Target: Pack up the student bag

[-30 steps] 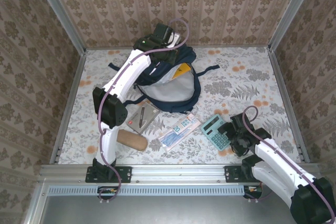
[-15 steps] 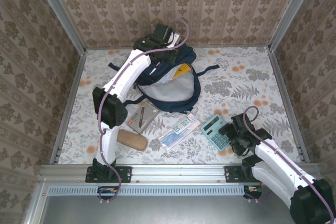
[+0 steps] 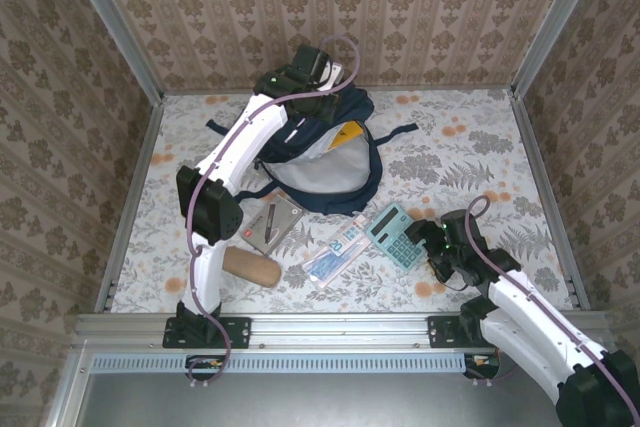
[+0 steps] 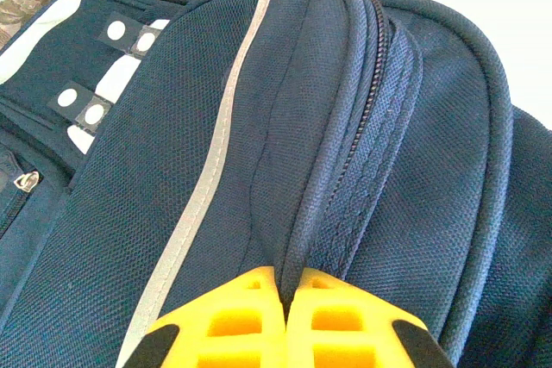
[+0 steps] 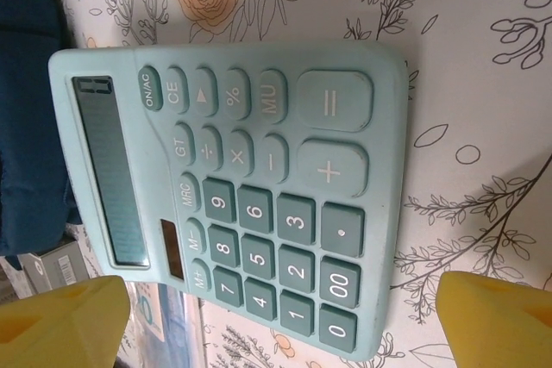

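At the far middle of the table (image 3: 470, 147) lies the student bag (image 3: 320, 162). It is navy, with its mouth open toward the arms, pale grey lining showing and something yellow tucked in near the top. Left gripper (image 4: 285, 299) is at the bag's far end. Its yellow fingers are pressed together on the fabric ridge by the zip, pinching the bag's upper edge, probably to hold the mouth up.

Just in front of the bag are a grey notebook (image 3: 275, 222) with a pen on it and a blue-and-white packet (image 3: 340, 247). A tan roll (image 3: 250, 265) lies nearer the left arm's base. A pale teal calculator (image 3: 392, 235) lies right of the packet, its far corner close to the bag's rim. Right gripper (image 3: 438, 245) sits at the calculator's near end. The wrist view shows its jaws wide apart, one finger toward the display end, the other beyond the keypad end, nothing clamped.

Risks, as judged:
- The calculator is broad and flat, so a closing grip may skid off it or tip it.
- Pushed on flat, it could catch the bag's rim or ride over the packet instead of going in.
- If the left pinch slips off the seam, the mouth sags and blocks entry.

Against half a second ago, the calculator and right gripper have shifted up and left toward the bag. The calculator is now touching or nearly touching the packet. Bag, left arm and the other items are unchanged.
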Motion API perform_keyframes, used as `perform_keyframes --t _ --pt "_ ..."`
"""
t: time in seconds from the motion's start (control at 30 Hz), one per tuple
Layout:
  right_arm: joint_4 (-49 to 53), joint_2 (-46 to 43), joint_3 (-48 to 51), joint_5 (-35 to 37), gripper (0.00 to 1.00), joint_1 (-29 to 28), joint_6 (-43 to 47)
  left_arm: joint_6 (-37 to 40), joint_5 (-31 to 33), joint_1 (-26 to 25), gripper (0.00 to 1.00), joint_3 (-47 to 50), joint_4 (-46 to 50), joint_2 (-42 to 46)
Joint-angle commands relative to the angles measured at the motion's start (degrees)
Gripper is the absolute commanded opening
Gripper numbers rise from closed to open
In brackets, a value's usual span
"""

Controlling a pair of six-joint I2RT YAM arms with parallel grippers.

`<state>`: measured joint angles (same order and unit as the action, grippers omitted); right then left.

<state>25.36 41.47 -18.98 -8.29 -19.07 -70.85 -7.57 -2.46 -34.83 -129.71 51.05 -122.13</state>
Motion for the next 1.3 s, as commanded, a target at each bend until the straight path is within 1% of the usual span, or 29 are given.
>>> perform_keyframes --t 0.0,0.13,0.27,0.37,0.57,0.67,0.8,0.9,1.0,1.17,1.27 --pt "-2.0 1.42 -0.49 -0.8 0.93 -0.28 0.99 -1.69 -1.06 -0.33 0.0 -1.25 -3.16 1.96" --pt "-9.84 5.88 0.58 -2.26 0.9 -0.27 1.37 -1.66 -1.06 -0.41 0.0 -1.08 -3.06 2.02" --pt "-12.35 10.76 -1.18 -3.91 0.88 -0.43 3.39 -1.62 -1.06 -0.59 0.0 -0.87 -2.97 2.2" --pt "-9.89 12.72 -2.77 -3.05 0.88 -0.36 4.98 -1.48 -0.97 -0.59 0.0 -0.72 -2.84 2.33" --pt "-1.19 11.62 -4.37 1.59 0.89 -0.31 5.24 -1.46 -0.93 -0.59 0.0 -0.37 -3.06 2.51" --pt "-0.91 10.98 -4.63 0.1 0.89 -0.31 5.31 -1.53 -0.97 -0.59 0.0 -0.28 -3.15 2.51" --pt "1.29 7.43 -4.72 1.63 0.89 -0.31 5.87 -1.39 -0.88 -0.59 0.0 -0.28 -3.23 2.53" --pt "-2.09 7.12 -2.32 1.65 0.89 -0.22 5.41 -1.42 -1.06 -0.59 0.0 -0.32 -3.45 2.33" --pt "-6.76 9.97 -0.76 -0.38 0.88 -0.21 4.38 -1.52 -1.32 -0.59 0.0 -0.53 -3.26 2.16" --pt "-12.12 14.86 -1.55 -2.35 0.88 -0.27 5.84 -1.44 -1.41 -0.59 0.0 -0.57 -3.15 2.16" --pt "-16.25 16.87 -2.01 -4.26 0.86 -0.27 6.16 -1.42 -1.29 -0.59 0.0 -0.49 -2.97 2.15"
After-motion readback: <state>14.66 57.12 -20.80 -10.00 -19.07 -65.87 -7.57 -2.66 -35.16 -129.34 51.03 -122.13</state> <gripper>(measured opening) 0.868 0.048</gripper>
